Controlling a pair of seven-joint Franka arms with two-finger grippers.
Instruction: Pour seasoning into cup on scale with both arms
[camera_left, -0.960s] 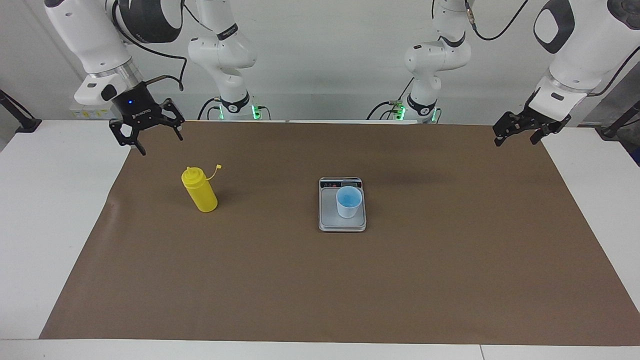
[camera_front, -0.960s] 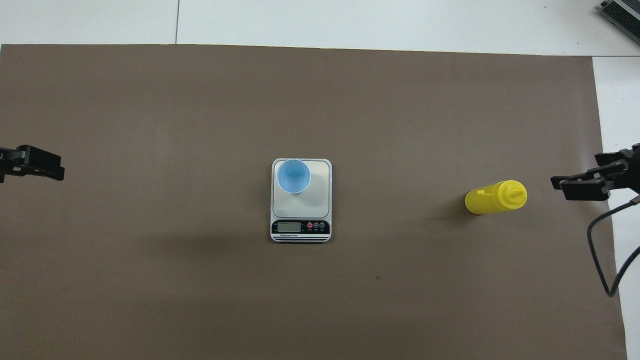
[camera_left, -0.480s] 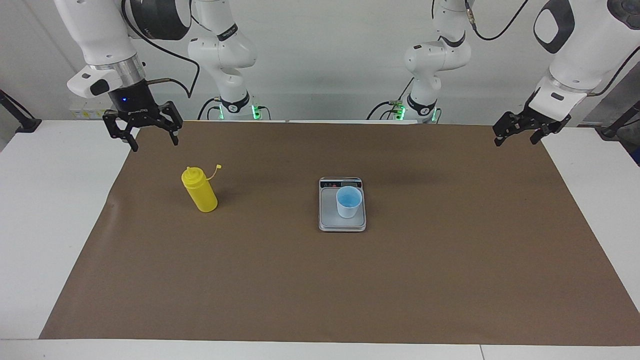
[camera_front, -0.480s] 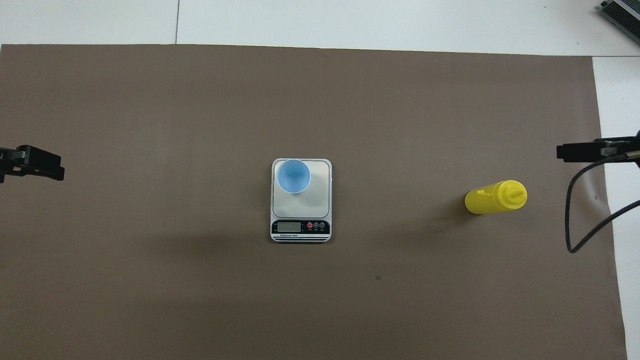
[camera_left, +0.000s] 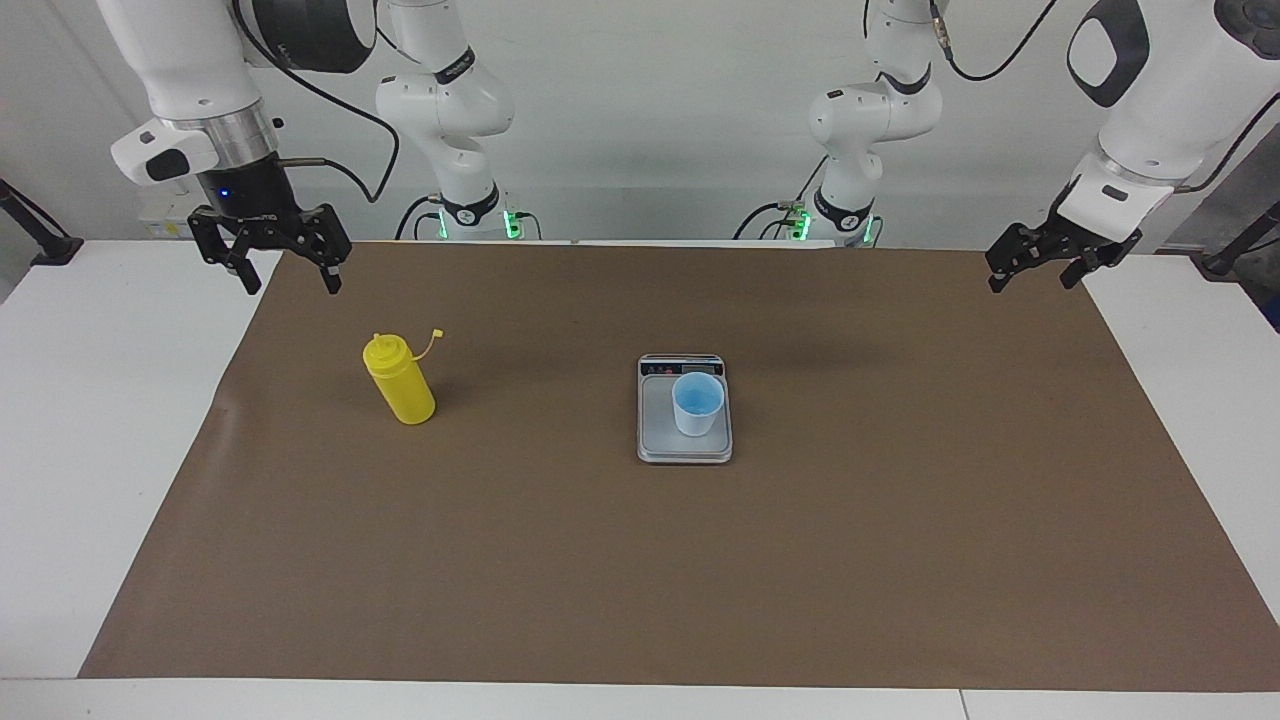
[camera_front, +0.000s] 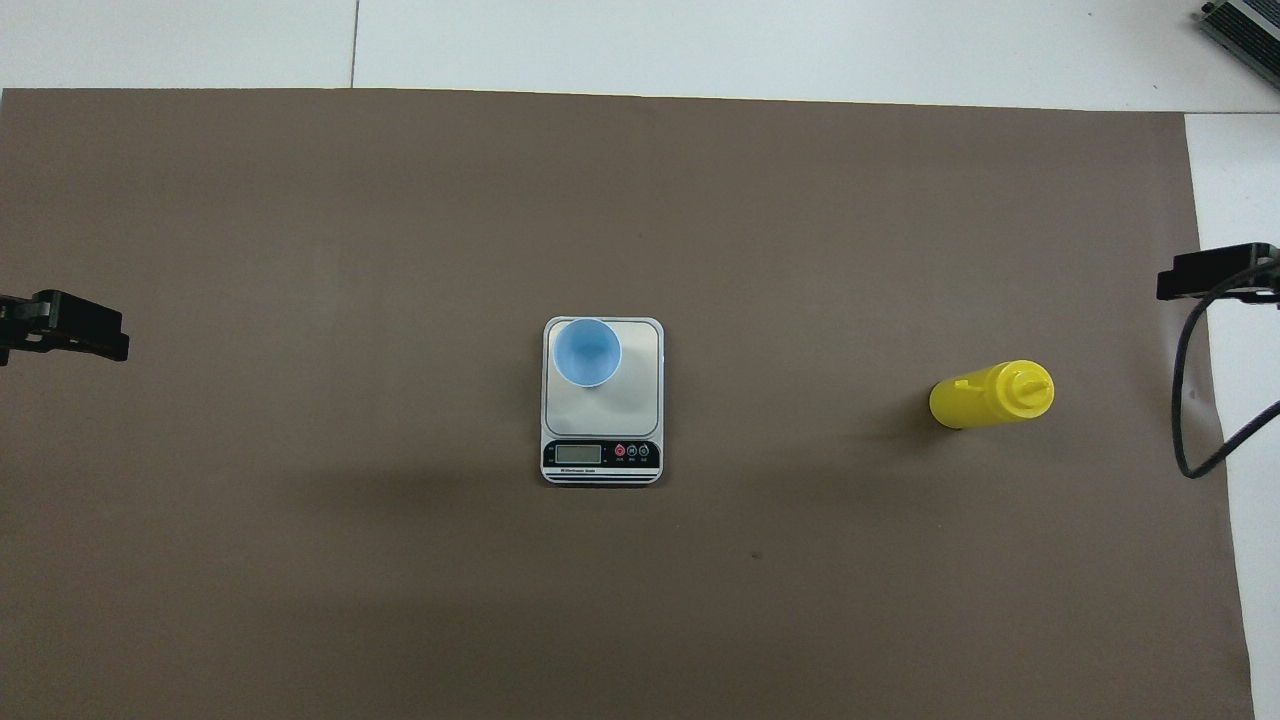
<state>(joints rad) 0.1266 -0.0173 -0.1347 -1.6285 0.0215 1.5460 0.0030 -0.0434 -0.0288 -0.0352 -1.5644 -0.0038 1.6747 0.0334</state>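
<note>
While both pincers (camera_left: 287, 285) (camera_left: 1033, 278) hang open, brown mat (camera_left: 800, 560) covers white table (camera_left: 100, 450).

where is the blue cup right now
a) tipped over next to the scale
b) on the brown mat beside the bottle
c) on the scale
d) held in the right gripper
c: the blue cup stands upright on the plate of the scale, apart from the yellow bottle, and no gripper is touching it.
</note>
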